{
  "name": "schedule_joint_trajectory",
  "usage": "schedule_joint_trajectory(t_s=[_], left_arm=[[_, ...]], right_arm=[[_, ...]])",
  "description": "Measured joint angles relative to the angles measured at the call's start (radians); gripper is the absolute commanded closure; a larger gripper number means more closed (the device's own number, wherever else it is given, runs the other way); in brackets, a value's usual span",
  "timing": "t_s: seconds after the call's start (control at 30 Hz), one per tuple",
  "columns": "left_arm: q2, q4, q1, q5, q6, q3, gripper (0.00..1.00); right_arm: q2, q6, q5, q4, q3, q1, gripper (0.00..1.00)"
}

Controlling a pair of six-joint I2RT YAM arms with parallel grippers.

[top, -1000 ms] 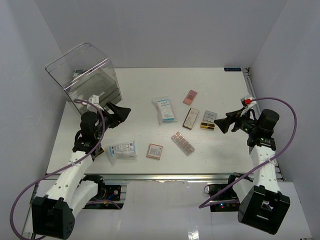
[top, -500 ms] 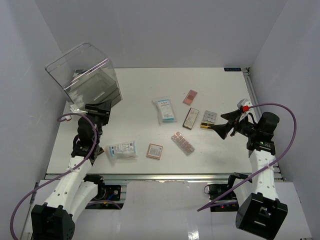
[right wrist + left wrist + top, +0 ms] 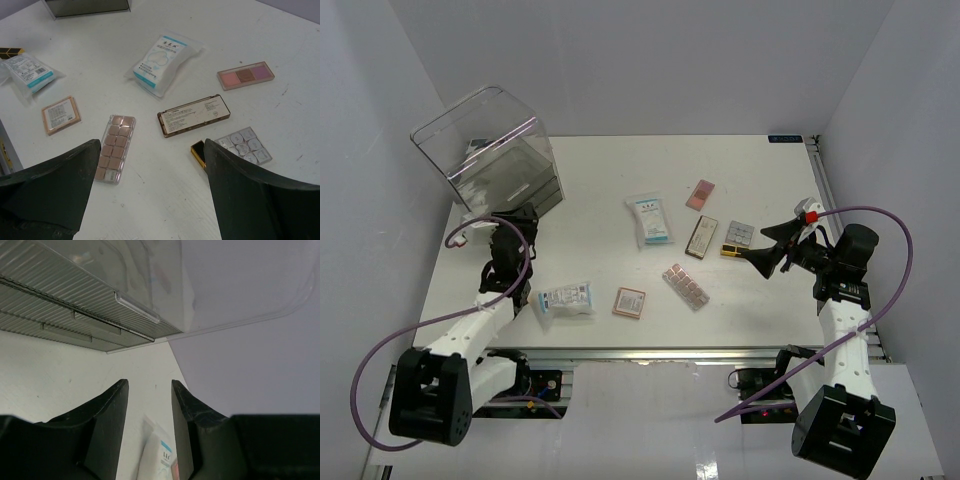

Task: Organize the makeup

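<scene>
Right gripper (image 3: 152,150) at right of the top view: fingers spread wide, pinching nothing, pointing left at the makeup. Left gripper (image 3: 148,386) at left: fingers partly spread, gap empty, nose up near the foot of the big clear plastic box (image 3: 500,150). On the white table (image 3: 590,170), the nearest row, left to right, is a clear sachet with white-blue print (image 3: 565,299), a square pink compact (image 3: 629,302) and a pink multi-pan strip (image 3: 686,286) lying diagonally. Behind the strip I see a long brown palette (image 3: 702,237), with a clear palette with silver pans (image 3: 737,240) just to its right. A second white-blue sachet (image 3: 650,219) lies centre frame. The pink three-pan palette (image 3: 700,194) is farthest. All pieces lie flat and apart from the box, which sits upper left.
</scene>
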Motion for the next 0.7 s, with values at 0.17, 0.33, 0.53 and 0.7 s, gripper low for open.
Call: schedule_joint_trajectory(t_s=[0.17,0.33,0.53,0.7], left_arm=[[0.107,0.099,0.000,-0.011,0.005,0.000,0.47],[0.173,0.187,0.007,-0.022,0.003,0.003,0.46],[0.258,0.273,0.028,-0.021,-0.043,0.003,0.47],[0.308,0.324,0.053,-0.020,-0.082,0.003,0.49]], right_arm=[[0.000,0.002,0.001,0.002,0.000,0.002,0.10],[0.006,0.002,0.001,0.005,0.000,0.003,0.10],[0.013,0.002,0.005,0.006,0.000,0.003,0.10],[0.013,0.002,0.008,0.006,0.000,0.003,0.10]])
